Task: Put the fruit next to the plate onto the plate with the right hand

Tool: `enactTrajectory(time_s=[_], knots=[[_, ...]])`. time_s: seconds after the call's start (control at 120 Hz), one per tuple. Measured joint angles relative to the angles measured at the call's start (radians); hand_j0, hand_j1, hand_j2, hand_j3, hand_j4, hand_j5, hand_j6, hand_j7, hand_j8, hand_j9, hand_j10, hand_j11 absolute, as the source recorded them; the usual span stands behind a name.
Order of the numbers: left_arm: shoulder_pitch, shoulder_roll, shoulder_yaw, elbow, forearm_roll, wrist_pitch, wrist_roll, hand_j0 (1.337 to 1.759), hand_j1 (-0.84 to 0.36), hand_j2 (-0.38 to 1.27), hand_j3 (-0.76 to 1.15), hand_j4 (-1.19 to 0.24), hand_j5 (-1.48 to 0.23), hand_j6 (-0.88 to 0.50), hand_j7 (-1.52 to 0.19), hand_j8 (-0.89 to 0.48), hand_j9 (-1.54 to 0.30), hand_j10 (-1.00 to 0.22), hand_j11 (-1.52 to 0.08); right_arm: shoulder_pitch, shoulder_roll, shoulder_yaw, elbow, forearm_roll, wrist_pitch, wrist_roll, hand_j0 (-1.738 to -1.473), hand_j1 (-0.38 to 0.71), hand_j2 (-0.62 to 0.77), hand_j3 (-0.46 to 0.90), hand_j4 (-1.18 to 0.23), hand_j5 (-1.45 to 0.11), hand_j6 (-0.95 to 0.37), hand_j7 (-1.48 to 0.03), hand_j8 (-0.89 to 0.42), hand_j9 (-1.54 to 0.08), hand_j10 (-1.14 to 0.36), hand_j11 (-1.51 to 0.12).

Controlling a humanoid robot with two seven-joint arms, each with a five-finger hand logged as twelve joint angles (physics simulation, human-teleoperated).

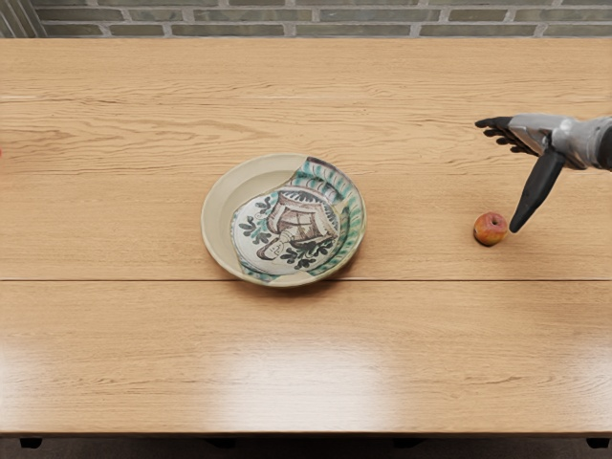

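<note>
- Leftmost thing that matters: the round cream ceramic plate with the green-and-brown painted pattern (218, 206) sits around the middle of the light wooden bench (306, 354), with nothing on it, so the whole job is still to do
- Next over, the small round red-and-yellow fruit (491, 229) lies on the bench well to the right of the plate, apart from it
- Far right, the grey-and-black right robot hand (535, 139) comes in from the right edge and hovers beyond the fruit. Its fingers are spread flat and it holds nothing. The long dark thumb points down, its tip showing just beside the fruit; whether it touches I can't tell from this angle
- My take on the reach: bring the palm down over the fruit first, then curl the fingers round it from both sides. It's round and will probably roll if the thumb nudges it sideways
- Once it's held, lift it clear of the bench, carry it left over the rim and set it down near the plate's centre so it doesn't roll out
</note>
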Motion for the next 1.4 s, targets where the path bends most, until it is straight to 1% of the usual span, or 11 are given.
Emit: enactTrajectory(time_s=[0.117, 0.267, 0.4, 0.558, 0.808, 0.95, 1.117, 1.4], knots=[[0.000, 0.000, 0.000, 0.000, 0.000, 0.000, 0.000, 1.658, 0.35, 0.00, 0.00, 0.00, 0.00, 0.00, 0.00, 0.00, 0.00, 0.00, 0.00, -0.021, 0.018, -0.019, 0.030, -0.068, -0.061, 0.000, -1.658, -0.35, 0.00, 0.00, -0.01, 0.00, -0.01, 0.00, -0.01, 0.00, 0.00, 0.00], [0.000, 0.000, 0.000, 0.000, 0.000, 0.000, 0.000, 1.658, 0.35, 0.00, 0.00, 0.00, 0.00, 0.00, 0.00, 0.00, 0.00, 0.00, 0.00, -0.029, 0.021, -0.080, 0.080, -0.137, -0.156, 0.000, -1.658, -0.33, 0.00, 0.00, -0.02, -0.02, -0.02, -0.02, -0.02, -0.02, -0.02, -0.02], [0.000, 0.000, 0.000, 0.000, 0.000, 0.000, 0.000, 1.658, 0.35, 0.00, 0.00, 0.00, 0.00, 0.00, 0.00, 0.00, 0.00, 0.00, 0.00, -0.032, 0.015, -0.141, 0.118, -0.169, -0.232, 0.000, -1.658, -0.32, 0.00, 0.00, -0.03, -0.04, -0.04, -0.04, -0.04, -0.04, -0.03, -0.04], [0.000, 0.000, 0.000, 0.000, 0.000, 0.000, 0.000, 1.658, 0.35, 0.00, 0.00, 0.00, 0.00, 0.00, 0.00, 0.00, 0.00, 0.00, 0.00, -0.050, 0.006, -0.188, 0.152, -0.194, -0.303, 0.000, -1.658, -0.27, -0.01, 0.00, -0.08, -0.09, -0.08, -0.09, -0.08, -0.09, -0.08, -0.09], [0.000, 0.000, 0.000, 0.000, 0.000, 0.000, 0.000, 1.658, 0.35, 0.00, 0.00, 0.00, 0.00, 0.00, 0.00, 0.00, 0.00, 0.00, 0.00, -0.089, 0.007, -0.213, 0.163, -0.245, -0.367, 0.000, -1.658, -0.14, -0.03, 0.00, -0.18, -0.23, -0.19, -0.23, -0.19, -0.23, -0.18, -0.23], [0.000, 0.000, 0.000, 0.000, 0.000, 0.000, 0.000, 1.658, 0.35, 0.00, 0.00, 0.00, 0.00, 0.00, 0.00, 0.00, 0.00, 0.00, 0.00, -0.109, 0.010, -0.215, 0.163, -0.268, -0.404, 0.000, -1.658, -0.09, -0.04, 0.00, -0.23, -0.29, -0.23, -0.29, -0.23, -0.29, -0.23, -0.29], [0.000, 0.000, 0.000, 0.000, 0.000, 0.000, 0.000, 1.658, 0.35, 0.00, 0.00, 0.00, 0.00, 0.00, 0.00, 0.00, 0.00, 0.00, 0.00, -0.122, 0.013, -0.234, 0.163, -0.285, -0.458, 0.000, -1.658, -0.06, -0.04, 0.00, -0.25, -0.32, -0.25, -0.32, -0.25, -0.32, -0.25, -0.32], [0.000, 0.000, 0.000, 0.000, 0.000, 0.000, 0.000, 1.658, 0.35, 0.00, 0.00, 0.00, 0.00, 0.00, 0.00, 0.00, 0.00, 0.00, 0.00, -0.128, 0.031, -0.268, 0.156, -0.306, -0.538, 0.000, -1.658, -0.03, -0.05, 0.00, -0.27, -0.35, -0.27, -0.35, -0.27, -0.35, -0.27, -0.35]])
